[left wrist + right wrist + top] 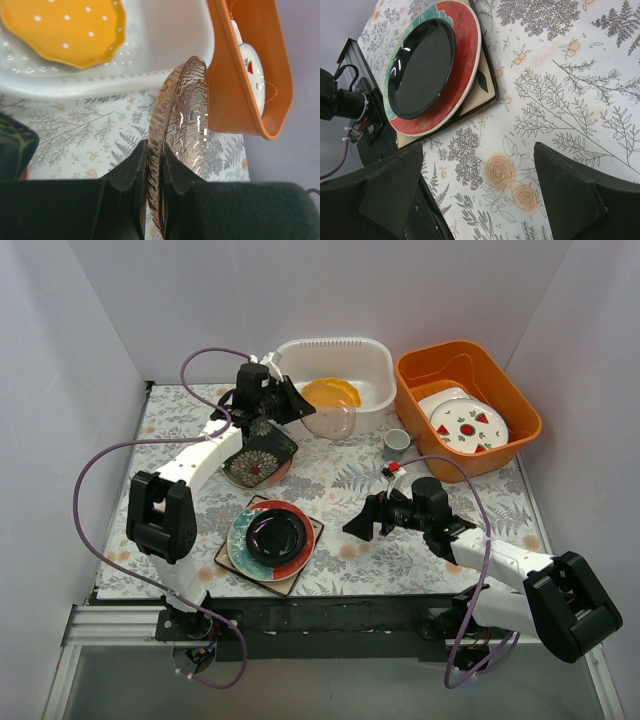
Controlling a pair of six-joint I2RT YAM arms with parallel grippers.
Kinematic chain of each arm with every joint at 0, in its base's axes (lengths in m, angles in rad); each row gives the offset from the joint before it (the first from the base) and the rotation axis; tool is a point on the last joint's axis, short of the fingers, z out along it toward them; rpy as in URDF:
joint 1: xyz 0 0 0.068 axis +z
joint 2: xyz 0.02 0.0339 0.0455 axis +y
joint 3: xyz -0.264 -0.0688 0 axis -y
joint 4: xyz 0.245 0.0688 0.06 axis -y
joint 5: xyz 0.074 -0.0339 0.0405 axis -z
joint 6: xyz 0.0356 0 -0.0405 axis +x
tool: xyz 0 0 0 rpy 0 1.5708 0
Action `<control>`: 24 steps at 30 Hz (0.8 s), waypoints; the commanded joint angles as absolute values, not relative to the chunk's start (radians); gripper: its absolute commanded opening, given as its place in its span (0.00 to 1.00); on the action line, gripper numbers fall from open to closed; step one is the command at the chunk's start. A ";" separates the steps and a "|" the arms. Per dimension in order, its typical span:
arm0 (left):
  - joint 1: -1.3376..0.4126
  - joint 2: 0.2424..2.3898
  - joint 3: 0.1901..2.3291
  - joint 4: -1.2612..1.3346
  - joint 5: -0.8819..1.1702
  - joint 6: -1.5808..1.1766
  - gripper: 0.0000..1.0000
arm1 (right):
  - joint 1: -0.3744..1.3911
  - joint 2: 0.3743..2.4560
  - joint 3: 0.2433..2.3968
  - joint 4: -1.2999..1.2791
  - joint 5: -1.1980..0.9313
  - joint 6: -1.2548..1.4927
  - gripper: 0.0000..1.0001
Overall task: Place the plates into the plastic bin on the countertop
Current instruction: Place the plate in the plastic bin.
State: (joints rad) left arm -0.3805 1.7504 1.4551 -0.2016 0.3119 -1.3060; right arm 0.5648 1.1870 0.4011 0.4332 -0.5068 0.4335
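Note:
My left gripper (300,412) is shut on the rim of a translucent pink ribbed plate (332,422), held on edge just in front of the white plastic bin (378,365). In the left wrist view the plate (186,115) stands between my fingers (135,175). A yellow dotted plate (333,392) lies in the bin. A black flowered square plate (262,453) sits below the left gripper. A dark round plate (277,536) rests on a red and teal plate (303,548) on a cream square plate (287,584). My right gripper (358,525) is open and empty, right of that stack.
An orange tub (520,405) at the back right holds white plates with red fruit marks (468,426). A small grey cup (397,442) stands between the bin and the orange tub. White walls close in the sides and back.

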 commanded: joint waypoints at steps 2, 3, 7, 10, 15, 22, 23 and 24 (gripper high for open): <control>-0.373 1.824 1.598 -0.132 0.425 -1.324 0.00 | 0.561 1.086 0.365 0.393 -0.427 0.440 0.98; -0.373 1.835 1.609 -0.129 0.428 -1.324 0.00 | 0.560 1.065 0.362 0.384 -0.420 0.442 0.98; -0.371 1.870 1.655 -0.127 0.417 -1.322 0.00 | 0.560 1.035 0.357 0.350 -0.394 0.439 0.98; -0.370 1.882 1.678 -0.130 0.394 -1.318 0.00 | 0.558 1.038 0.357 0.350 -0.396 0.442 0.98; -0.356 1.871 1.687 -0.143 0.305 -1.331 0.00 | 0.558 1.098 0.373 0.399 -0.431 0.442 0.98; -0.331 1.856 1.689 -0.143 0.225 -1.344 0.00 | 0.558 1.232 0.439 0.436 -0.512 0.413 0.98; -0.327 1.861 1.693 -0.144 0.225 -1.344 0.00 | 0.558 1.248 0.457 0.436 -0.521 0.410 0.98; -0.325 1.864 1.698 -0.149 0.224 -1.344 0.00 | 0.558 1.278 0.463 0.437 -0.528 0.402 0.98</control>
State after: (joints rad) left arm -0.3408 1.8973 1.6524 -0.1532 0.2684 -1.3369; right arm 0.5629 1.2209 0.3901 0.3695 -0.4694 0.4355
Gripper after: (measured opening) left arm 0.098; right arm 0.982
